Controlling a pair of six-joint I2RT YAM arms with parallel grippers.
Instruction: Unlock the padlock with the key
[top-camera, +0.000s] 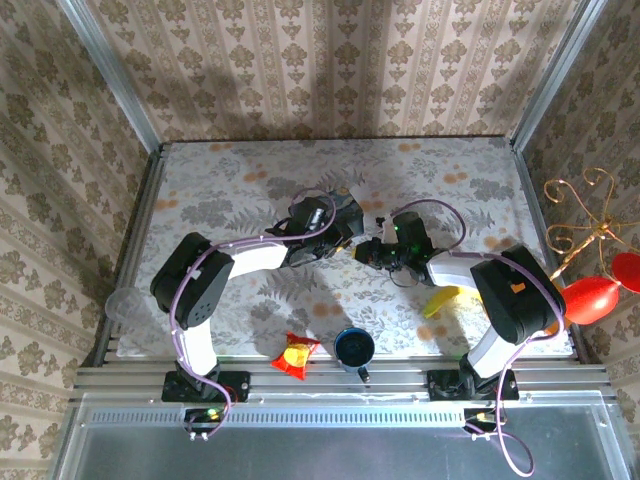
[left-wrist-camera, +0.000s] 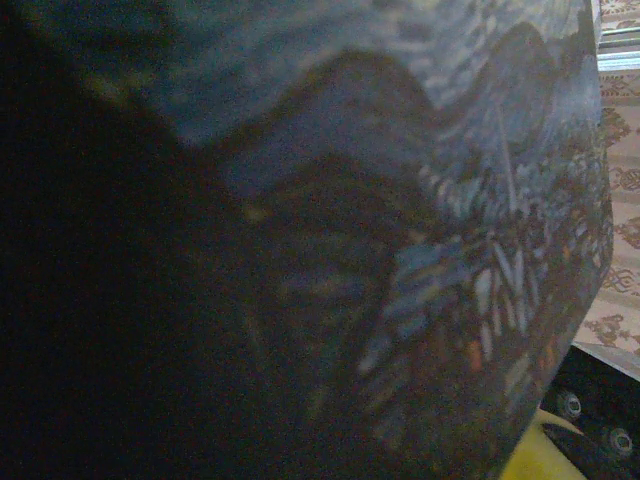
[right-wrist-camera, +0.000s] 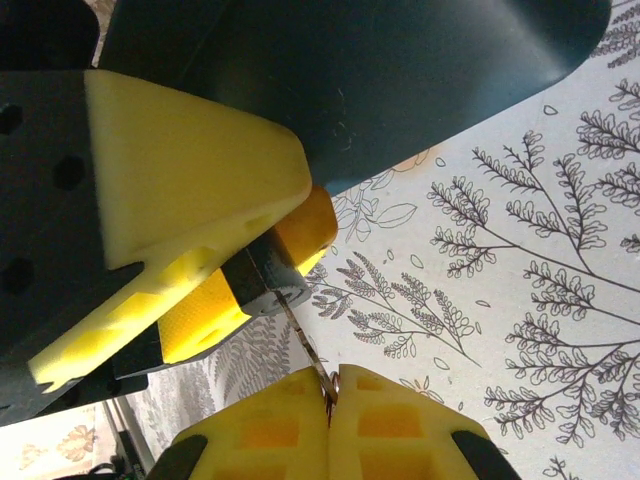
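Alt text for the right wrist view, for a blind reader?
The right pincer, yellow fingers shut, pinches a thin silvery key that slants up-left to a tiny dark padlock. The padlock sits between the yellow fingers of the left pincer, under a dark blue curved surface; a fern-printed tablecloth lies behind.

Counted: 1 blue tin (left-wrist-camera: 400, 200), 1 padlock (right-wrist-camera: 257, 281), 1 key (right-wrist-camera: 304, 343). Near edge: 1 blue cup (top-camera: 354, 347), 1 red-yellow packet (top-camera: 293, 355), 1 yellow piece (top-camera: 440, 300) further right. Left edge: 1 clear cup (top-camera: 122, 303).

Right fingers (right-wrist-camera: 270, 430) pinched together, tips facing left fingers (right-wrist-camera: 190, 170), whose gap is unclear.
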